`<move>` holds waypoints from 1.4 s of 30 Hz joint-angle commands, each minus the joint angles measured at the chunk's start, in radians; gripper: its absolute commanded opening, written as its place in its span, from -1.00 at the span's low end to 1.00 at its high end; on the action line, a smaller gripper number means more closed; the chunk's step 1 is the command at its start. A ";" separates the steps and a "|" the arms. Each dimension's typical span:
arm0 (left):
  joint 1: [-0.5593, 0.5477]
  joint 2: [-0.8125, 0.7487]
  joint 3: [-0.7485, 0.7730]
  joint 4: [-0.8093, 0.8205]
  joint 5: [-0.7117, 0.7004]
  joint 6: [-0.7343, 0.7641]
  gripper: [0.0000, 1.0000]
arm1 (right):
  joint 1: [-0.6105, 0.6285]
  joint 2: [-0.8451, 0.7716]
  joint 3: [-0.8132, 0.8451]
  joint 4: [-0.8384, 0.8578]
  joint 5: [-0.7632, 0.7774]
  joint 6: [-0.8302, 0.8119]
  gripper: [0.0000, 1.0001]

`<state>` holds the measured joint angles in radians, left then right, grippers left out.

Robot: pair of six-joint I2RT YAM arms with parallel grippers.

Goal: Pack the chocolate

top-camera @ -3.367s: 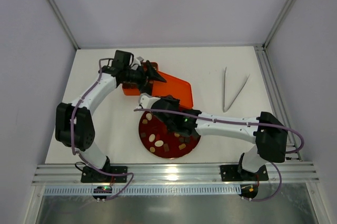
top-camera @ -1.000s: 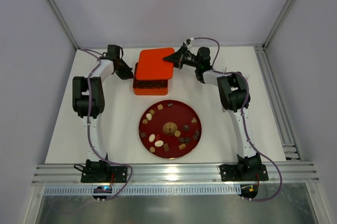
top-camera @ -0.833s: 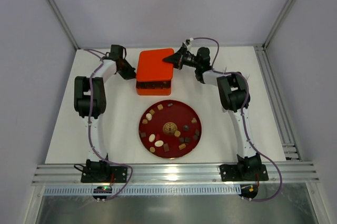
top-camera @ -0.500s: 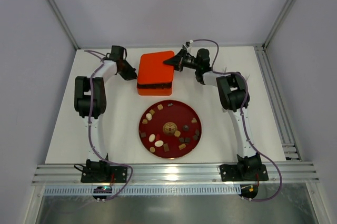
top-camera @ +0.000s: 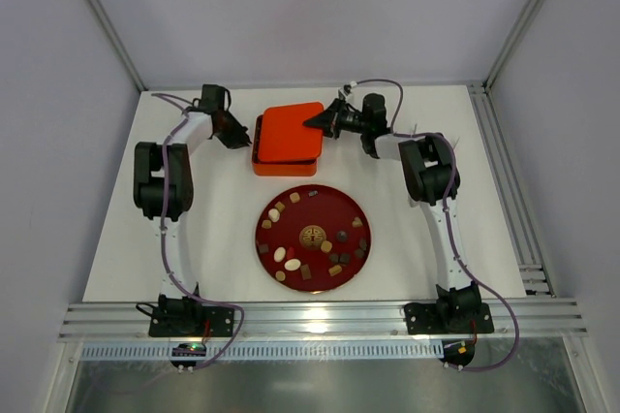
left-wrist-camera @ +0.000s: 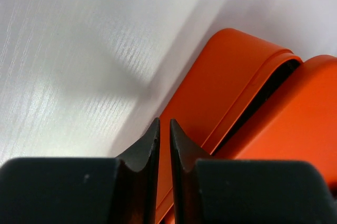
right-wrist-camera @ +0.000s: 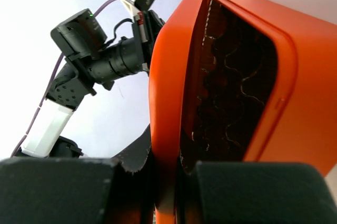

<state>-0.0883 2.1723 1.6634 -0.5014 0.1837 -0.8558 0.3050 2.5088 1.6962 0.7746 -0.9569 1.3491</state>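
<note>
Several small chocolate [top-camera: 292, 264] pieces in brown, tan and cream lie on the dark red round plate [top-camera: 312, 188]. Behind the plate stands the orange box [top-camera: 284, 169], with the orange lid [top-camera: 289, 132] lying over it. My right gripper [top-camera: 313, 123] is shut on the lid's right edge [right-wrist-camera: 171, 103]. Dark ruffled liners [right-wrist-camera: 226, 87] show in the gap under the lid. My left gripper [top-camera: 247, 140] is shut with nothing between its fingers [left-wrist-camera: 164, 129], its tips against the left side of the box [left-wrist-camera: 221, 82].
Both arms reach to the far half of the white table, one on each side of the box. A metal rail [top-camera: 496, 171] runs along the table's right edge. Grey walls close in the back and sides.
The right gripper has brought the lid down and slightly left, so it now covers the box. The left gripper has stayed at the box's left side.
</note>
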 commanded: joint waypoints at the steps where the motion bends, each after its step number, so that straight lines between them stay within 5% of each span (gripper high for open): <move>1: 0.005 -0.065 -0.010 0.027 0.008 0.017 -0.78 | -0.007 -0.036 -0.016 0.000 -0.017 -0.039 -0.76; 18: 0.005 -0.063 -0.011 0.029 0.020 0.018 -0.77 | -0.029 -0.128 -0.052 -0.208 0.000 -0.192 -0.20; 26: 0.005 -0.063 -0.016 0.029 0.023 0.018 -0.77 | -0.029 -0.149 -0.009 -0.452 0.027 -0.350 -0.13; 42: 0.005 -0.060 -0.016 0.031 0.028 0.018 -0.77 | -0.033 -0.188 0.005 -0.623 0.067 -0.467 -0.05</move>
<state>-0.0883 2.1551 1.6520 -0.4976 0.2028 -0.8528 0.2775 2.3741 1.6802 0.2279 -0.9188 0.9340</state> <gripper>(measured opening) 0.115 0.469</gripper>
